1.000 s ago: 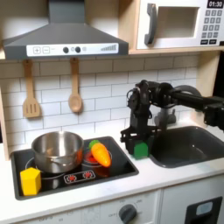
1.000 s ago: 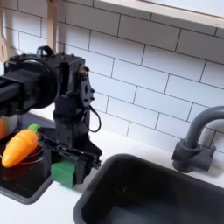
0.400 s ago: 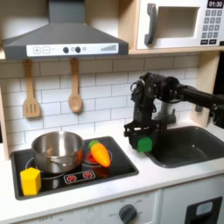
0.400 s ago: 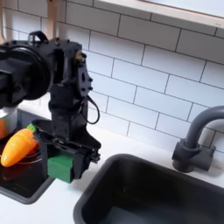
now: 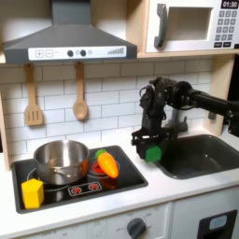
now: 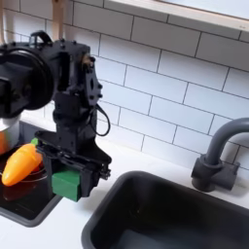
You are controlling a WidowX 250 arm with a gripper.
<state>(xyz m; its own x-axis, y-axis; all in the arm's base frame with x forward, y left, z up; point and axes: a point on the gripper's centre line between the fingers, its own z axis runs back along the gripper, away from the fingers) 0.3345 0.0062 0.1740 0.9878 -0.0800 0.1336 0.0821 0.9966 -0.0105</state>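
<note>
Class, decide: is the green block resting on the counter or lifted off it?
Lifted. The pincer is shut on the green block, which hangs clear of the counter in both exterior views.

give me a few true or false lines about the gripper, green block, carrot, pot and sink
1. The gripper holds a green block. True.
2. The carrot lies inside the pot. False: it lies on the stovetop beside the pot.
3. A yellow block sits at the stovetop's front corner, on the first exterior view's left. True.
4. The green block rests in the sink. False: it is held between stovetop and sink.
</note>
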